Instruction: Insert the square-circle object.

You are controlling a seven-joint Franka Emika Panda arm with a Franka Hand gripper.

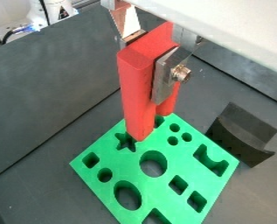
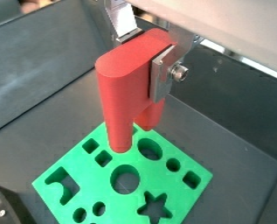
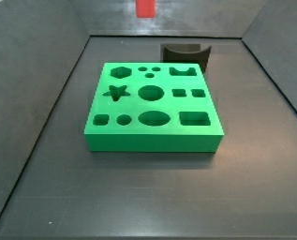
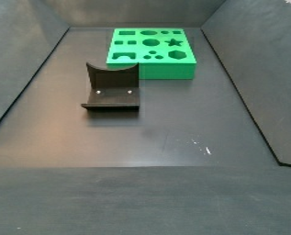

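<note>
My gripper (image 1: pixel 147 66) is shut on the square-circle object (image 1: pixel 138 96), a long red peg held upright between the silver fingers (image 1: pixel 166 77). Both wrist views show this, and the rounded column faces one wrist view (image 2: pixel 123 96). The peg hangs above the green block (image 1: pixel 106 179), which has several shaped holes. Its lower end is over the block, clear of the surface. In a side view only the peg's lower tip (image 3: pixel 145 7) shows at the frame's upper edge, well above the block (image 3: pixel 151 136). The gripper is out of the side view that shows the block (image 4: pixel 154 66) at the back.
The dark fixture (image 4: pixel 111 92) stands on the dark floor beside the green block; it also shows in the wrist views (image 1: pixel 245 131) (image 2: pixel 3 206) and behind the block in a side view (image 3: pixel 185 52). Dark sloping walls (image 3: pixel 38 112) enclose the floor.
</note>
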